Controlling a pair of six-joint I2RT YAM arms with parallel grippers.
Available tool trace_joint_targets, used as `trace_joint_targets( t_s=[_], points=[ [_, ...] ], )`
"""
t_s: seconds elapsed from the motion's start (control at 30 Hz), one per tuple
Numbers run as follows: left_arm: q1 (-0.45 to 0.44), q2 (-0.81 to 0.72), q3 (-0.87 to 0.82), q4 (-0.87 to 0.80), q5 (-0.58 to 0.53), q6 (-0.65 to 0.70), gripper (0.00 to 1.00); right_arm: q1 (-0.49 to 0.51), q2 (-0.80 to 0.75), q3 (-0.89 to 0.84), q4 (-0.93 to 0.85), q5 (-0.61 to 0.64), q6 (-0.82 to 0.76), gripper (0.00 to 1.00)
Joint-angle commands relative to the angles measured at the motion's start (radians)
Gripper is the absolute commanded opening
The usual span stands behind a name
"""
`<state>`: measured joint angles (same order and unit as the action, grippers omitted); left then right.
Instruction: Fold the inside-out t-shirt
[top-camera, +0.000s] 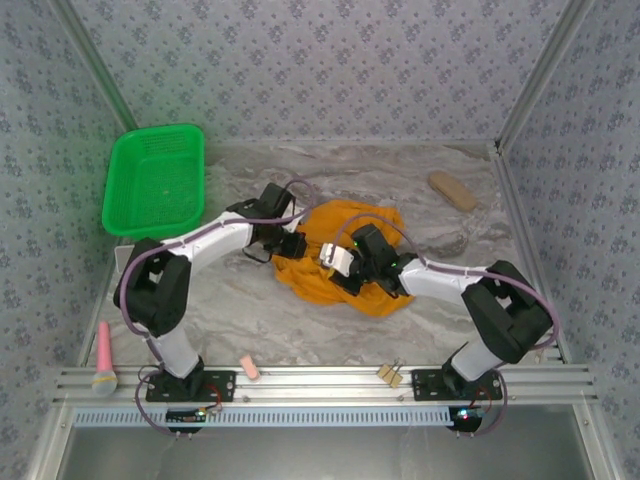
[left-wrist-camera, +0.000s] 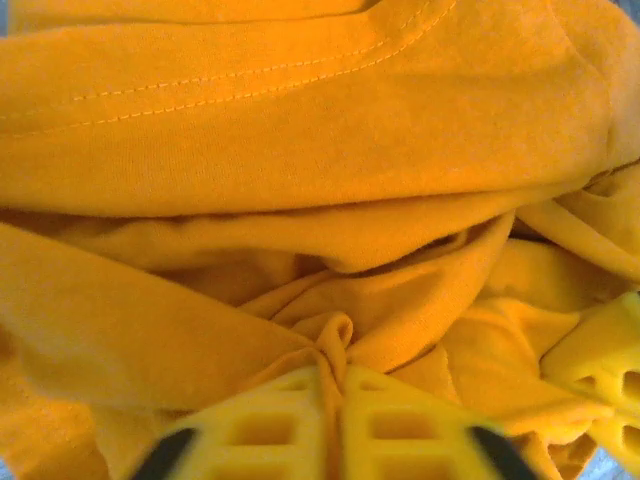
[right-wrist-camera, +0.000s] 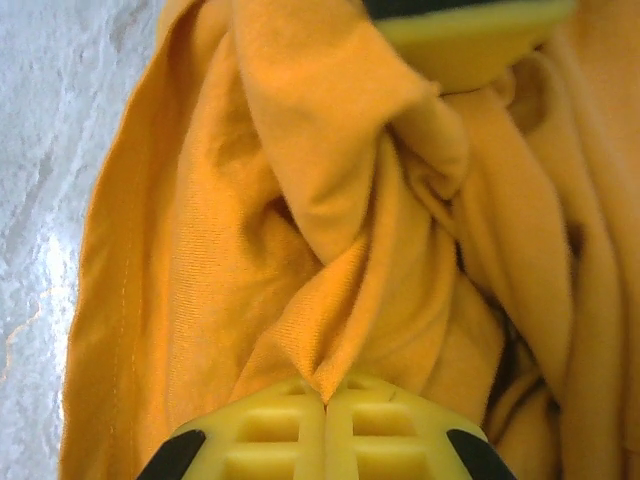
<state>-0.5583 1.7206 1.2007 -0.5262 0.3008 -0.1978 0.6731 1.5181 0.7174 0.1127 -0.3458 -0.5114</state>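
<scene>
The orange t-shirt lies crumpled in a heap at the middle of the desk, between the two arms. The left hand is clenched on a pinch of its cloth, and the right hand grips another fold.

Left hand and right hand are pinched closed, near each other.
</scene>
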Motion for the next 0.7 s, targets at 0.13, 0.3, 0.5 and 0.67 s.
trace_joint_targets(
  t_s=[0.13,0.3,0.5,0.67],
  points=[
    [0.219,-0.273,-0.037,0.092,0.226,-0.165,0.00,-0.207,-0.367,-0.008,0.028,-0.150,0.042,0.00],
    [0.377,-0.351,-0.251,0.360,0.311,-0.392,0.00,-0.344,-0.453,-0.061,0.112,-0.007,0.147,0.00],
    [0.355,-0.208,-0.363,0.409,0.295,-0.359,0.23,-0.293,-0.298,-0.067,0.020,0.133,0.103,0.00],
    [0.334,-0.223,-0.393,0.368,0.290,-0.317,0.44,-0.213,-0.297,-0.041,-0.092,0.029,-0.059,0.17]
  ],
)
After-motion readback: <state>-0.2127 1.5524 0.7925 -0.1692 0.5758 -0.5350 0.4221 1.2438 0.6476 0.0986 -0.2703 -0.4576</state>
